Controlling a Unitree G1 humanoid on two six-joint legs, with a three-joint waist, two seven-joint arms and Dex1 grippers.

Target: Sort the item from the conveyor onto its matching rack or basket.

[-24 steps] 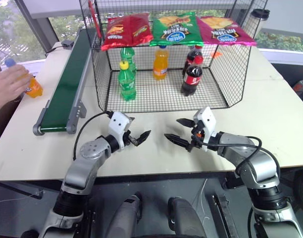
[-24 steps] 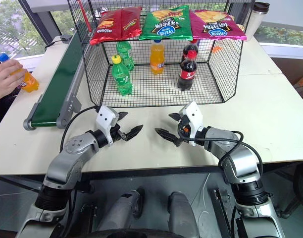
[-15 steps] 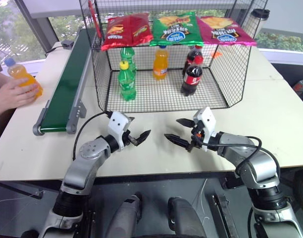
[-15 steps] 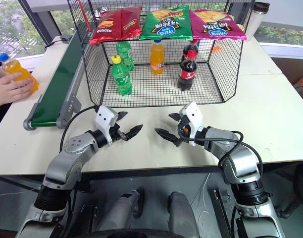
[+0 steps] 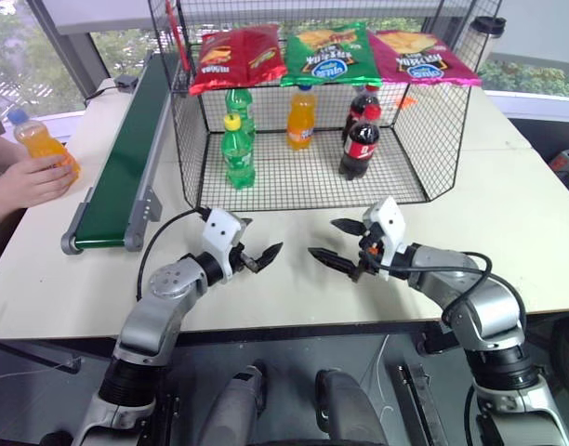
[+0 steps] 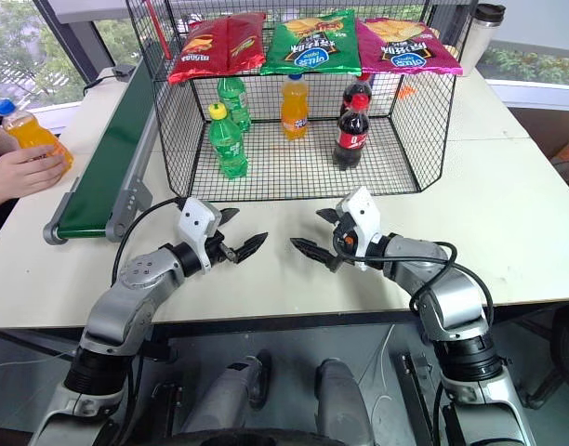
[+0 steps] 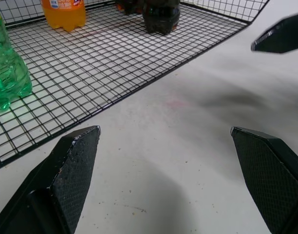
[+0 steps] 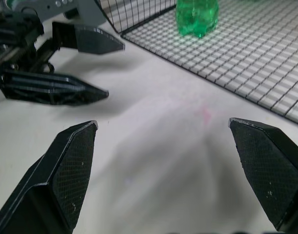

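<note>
The item, an orange soda bottle [image 5: 43,146] with a blue cap, stands tilted on the table at the far left, held by a person's hand [image 5: 26,182]. It is beside the conveyor [image 5: 126,158], not on it; the green belt is bare. The black wire cage [image 5: 447,139] stands behind my grippers. My left gripper [image 5: 265,236] and right gripper [image 5: 322,239] hover open over the table in front of the cage, tips pointing at each other, nothing between their fingers. The left wrist view looks past my open left gripper [image 7: 164,128] at the cage floor.
Inside the cage stand two green soda bottles [image 5: 238,149], an orange soda bottle [image 5: 302,118] and two cola bottles [image 5: 361,141]. Red [image 5: 238,56], green [image 5: 331,51] and magenta [image 5: 419,56] chip bags lie on its top. A lidded cup [image 5: 489,28] is back right.
The person's hand still holds the orange bottle tilted beside the conveyor. Both my arms have stayed still.
</note>
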